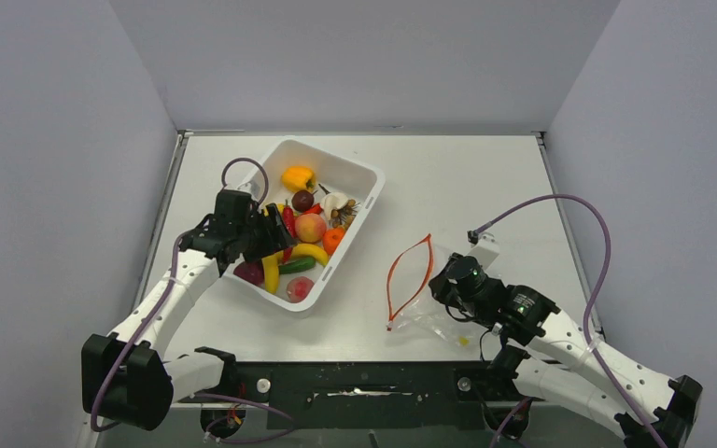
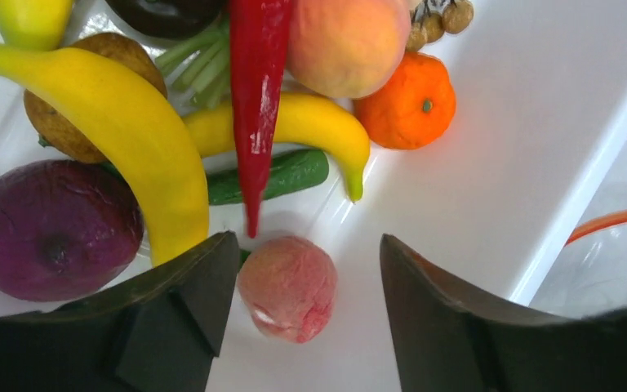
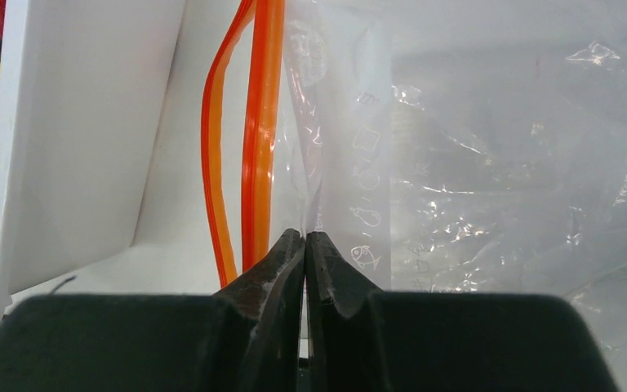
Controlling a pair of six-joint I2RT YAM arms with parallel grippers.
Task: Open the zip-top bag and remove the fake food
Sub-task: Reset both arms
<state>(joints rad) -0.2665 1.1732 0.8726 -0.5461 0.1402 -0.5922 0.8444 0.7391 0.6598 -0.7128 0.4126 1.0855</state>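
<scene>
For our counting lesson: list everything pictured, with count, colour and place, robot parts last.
tub: one, white, table's left half
zip-top bag: one, clear with orange zip, right of tub
bananas: two, yellow, in tub
chili: one, red, in tub
peach: one, pinkish, in tub
mandarin: one, orange, in tub
purple fruit: one, purple, in tub
cucumber: one, green, in tub
pink fruit: one, pink, in tub
table: one, white, under everything
left gripper: one, black, open above bananas and chili
right gripper: one, black, shut on zip-top bag

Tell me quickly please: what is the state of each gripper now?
Left gripper: open, holding nothing, above the toy bananas and chili.
Right gripper: shut on the crinkly clear plastic zip-top bag.
</scene>
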